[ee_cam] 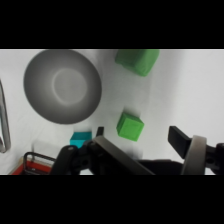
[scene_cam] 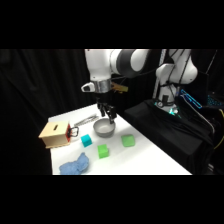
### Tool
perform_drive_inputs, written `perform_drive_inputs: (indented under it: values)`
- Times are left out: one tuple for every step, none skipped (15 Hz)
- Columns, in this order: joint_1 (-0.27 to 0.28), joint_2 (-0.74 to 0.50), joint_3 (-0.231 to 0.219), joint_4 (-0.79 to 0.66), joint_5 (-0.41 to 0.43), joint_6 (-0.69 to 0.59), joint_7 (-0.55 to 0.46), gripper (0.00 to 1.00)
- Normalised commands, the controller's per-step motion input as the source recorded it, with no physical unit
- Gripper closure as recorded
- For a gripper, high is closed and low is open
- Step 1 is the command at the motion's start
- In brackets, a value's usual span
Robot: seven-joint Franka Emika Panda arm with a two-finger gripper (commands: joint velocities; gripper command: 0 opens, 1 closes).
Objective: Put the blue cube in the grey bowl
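Note:
The blue cube sits on the white table in front of the grey bowl and to its left. In the wrist view the cube is partly hidden behind the black linkage, just below the bowl. The bowl has nothing in it. My gripper hangs close above the bowl's far rim. In the wrist view the gripper is open, its fingers wide apart and holding nothing.
Two green cubes lie in front of the bowl and to its right. A tan wooden box stands at the left, metal tongs behind it. A light-blue cloth lies near the front edge.

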Motion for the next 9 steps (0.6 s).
perform_drive_inputs:
  values:
    - [-0.018,0.03,0.005,0.04,-0.034,0.03,0.0,0.0]
    - [-0.029,0.07,0.004,0.09,-0.001,0.02,-0.05,0.0]
    - [-0.044,0.13,-0.001,0.16,0.011,0.01,-0.11,0.0]
    - [-0.056,0.18,-0.011,0.24,-0.012,0.02,-0.14,0.0]
    - [-0.066,0.22,-0.015,0.29,-0.018,0.01,-0.18,0.0]
    - [-0.079,0.26,-0.023,0.35,-0.023,0.01,-0.2,0.0]
    - [-0.09,0.29,-0.027,0.4,-0.019,0.01,-0.22,0.0]
    - [-0.09,0.3,-0.024,0.42,-0.034,-0.01,-0.22,0.0]
    - [-0.097,0.33,-0.017,0.46,-0.031,-0.02,-0.26,0.0]
